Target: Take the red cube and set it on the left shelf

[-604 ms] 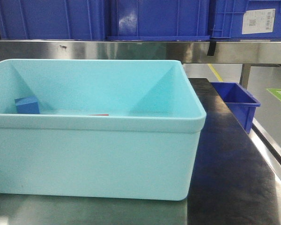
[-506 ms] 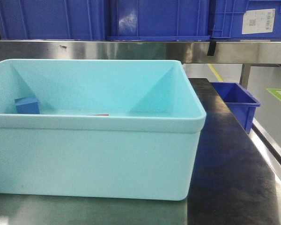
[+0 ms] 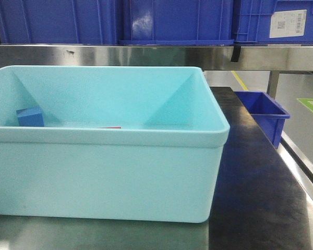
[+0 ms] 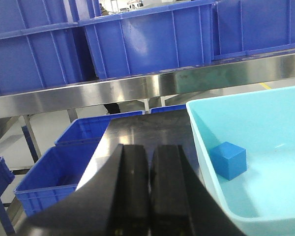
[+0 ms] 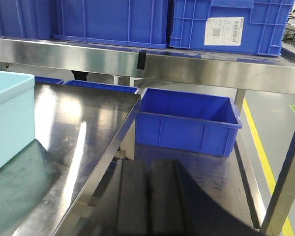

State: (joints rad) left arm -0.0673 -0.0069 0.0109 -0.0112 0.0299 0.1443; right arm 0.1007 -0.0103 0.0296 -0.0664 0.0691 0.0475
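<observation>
Only a thin red strip of the red cube (image 3: 110,127) shows over the front rim of the light cyan tub (image 3: 109,136), lying on the tub's floor near the middle. A blue cube (image 3: 30,117) sits in the tub's left part and also shows in the left wrist view (image 4: 228,160). My left gripper (image 4: 150,147) is shut and empty, over the steel table just left of the tub (image 4: 196,129). My right gripper (image 5: 147,163) is shut and empty, off the table's right edge. A steel shelf (image 4: 137,88) runs behind the tub. Neither gripper shows in the front view.
Large blue crates (image 3: 172,21) stand on the steel shelf (image 3: 146,56) behind the tub. Open blue bins stand lower down to the left (image 4: 59,177) and right (image 5: 187,123) of the table. A shelf post (image 5: 285,182) rises at the right.
</observation>
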